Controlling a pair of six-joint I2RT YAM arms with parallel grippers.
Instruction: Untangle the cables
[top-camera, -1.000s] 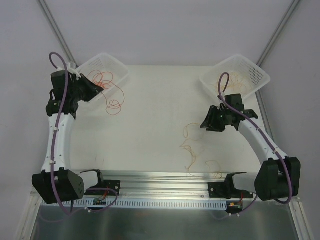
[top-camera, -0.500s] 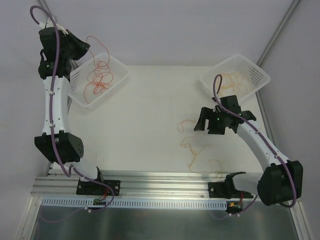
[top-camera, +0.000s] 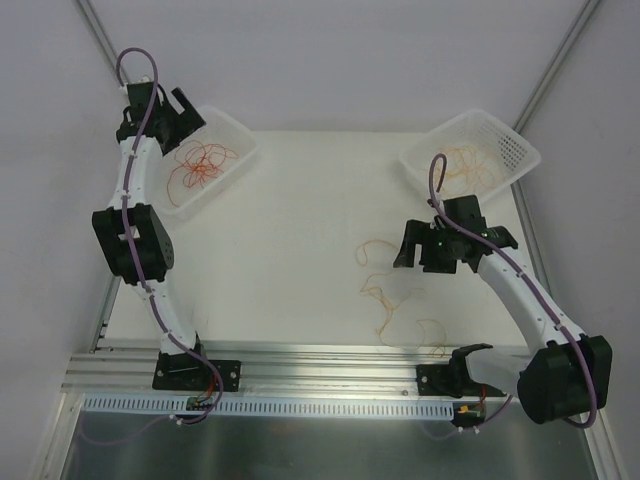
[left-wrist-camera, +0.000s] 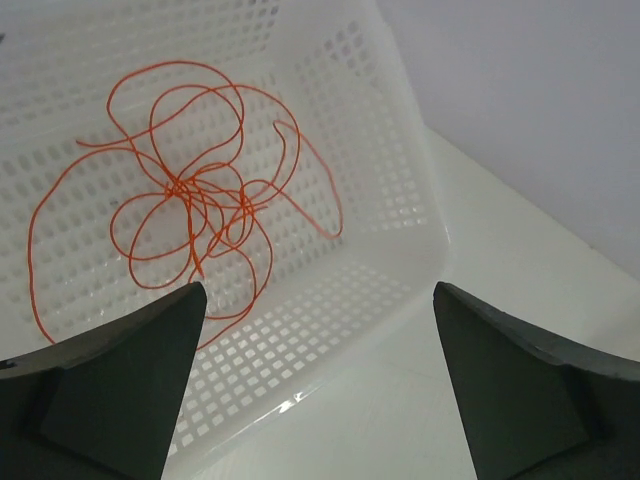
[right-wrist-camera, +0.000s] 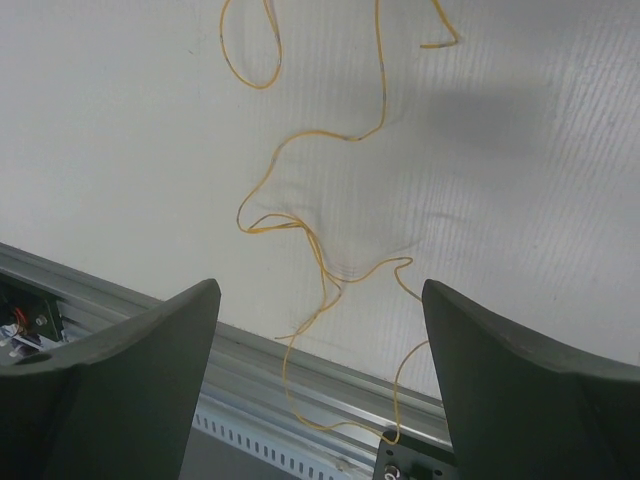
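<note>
On both sides, jaws wide and nothing held.
On your left, the left gripper (left-wrist-camera: 318, 300) spreads above the tangled thin red cable (left-wrist-camera: 182, 190) in its white perforated plastic basket (left-wrist-camera: 385, 200); on your right, the right gripper (right-wrist-camera: 320, 290) gapes over the loose thin yellow cable (right-wrist-camera: 316, 255) lying on the white table (right-wrist-camera: 120, 120).

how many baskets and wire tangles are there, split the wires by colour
baskets: 2 (left basket, right basket)
red wire tangle: 1, in the left basket
yellow wire tangles: 2 (basket tangle in the right basket, loose tangle on the table)
total: 5
</note>
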